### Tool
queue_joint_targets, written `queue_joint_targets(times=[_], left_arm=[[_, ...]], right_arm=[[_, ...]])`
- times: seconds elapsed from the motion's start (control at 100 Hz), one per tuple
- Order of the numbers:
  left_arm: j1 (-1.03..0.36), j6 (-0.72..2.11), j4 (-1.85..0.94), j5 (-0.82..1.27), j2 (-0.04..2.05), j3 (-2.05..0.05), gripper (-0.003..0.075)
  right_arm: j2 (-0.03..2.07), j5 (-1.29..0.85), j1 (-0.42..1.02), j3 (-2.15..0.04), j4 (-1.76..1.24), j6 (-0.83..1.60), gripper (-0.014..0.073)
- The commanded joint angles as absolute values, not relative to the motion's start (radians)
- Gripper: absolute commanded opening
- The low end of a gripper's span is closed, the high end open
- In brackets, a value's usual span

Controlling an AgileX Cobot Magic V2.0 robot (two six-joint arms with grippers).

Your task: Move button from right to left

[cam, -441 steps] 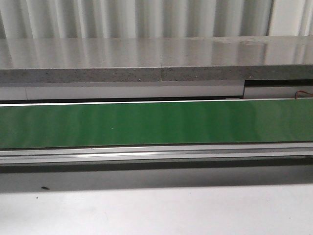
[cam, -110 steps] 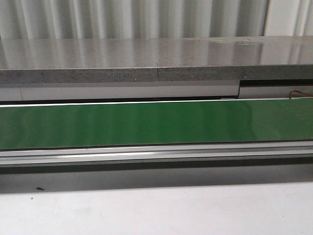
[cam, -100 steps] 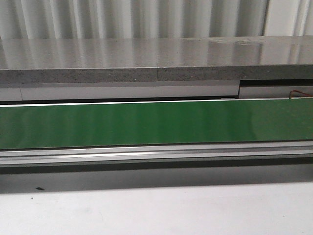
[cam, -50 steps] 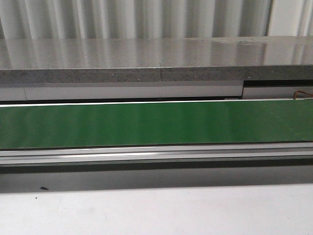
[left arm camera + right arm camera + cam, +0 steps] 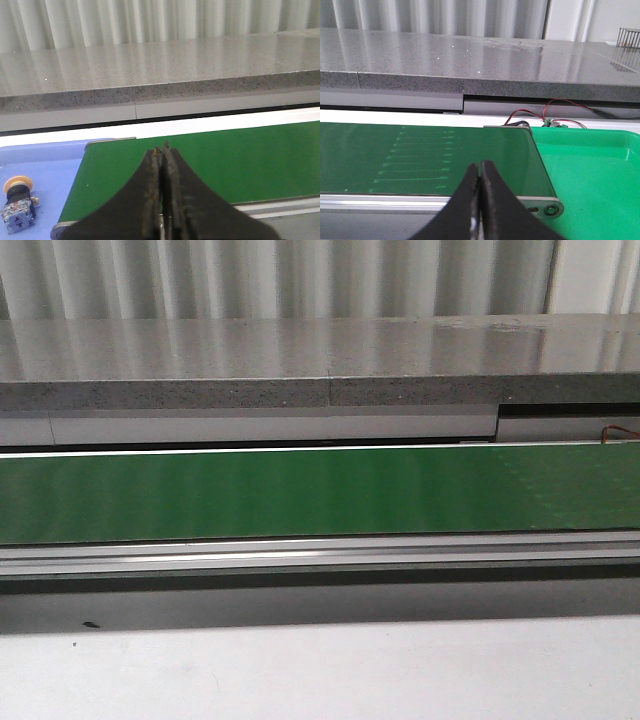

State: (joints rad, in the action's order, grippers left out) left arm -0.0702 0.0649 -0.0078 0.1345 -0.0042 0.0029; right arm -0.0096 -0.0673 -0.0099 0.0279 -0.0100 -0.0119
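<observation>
The front view is unchanged: bare green conveyor belt point(image 5: 320, 495). Yellow-headed push button point(image 5: 17, 204) rests on the blue tray point(image 5: 45, 165); left gripper point(image 5: 162, 150) and right gripper point(image 5: 480, 165) are closed, empty, suggesting delivery is complete.

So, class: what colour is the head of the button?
Yellow-orange; the button shows best in the left wrist view, lying on the blue surface.
</observation>
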Motion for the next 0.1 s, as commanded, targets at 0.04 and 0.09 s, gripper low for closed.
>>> queue_joint_targets(times=[0.04, 0.09], left_arm=[[-0.077, 0.057, -0.011, 0.056, -0.035, 0.042, -0.002], [-0.077, 0.057, -0.011, 0.056, -0.035, 0.042, -0.002]], right_arm=[[-0.03, 0.009, -0.017, 0.007, -0.012, -0.013, -0.0068], [-0.03, 0.009, -0.017, 0.007, -0.012, -0.013, -0.0068]])
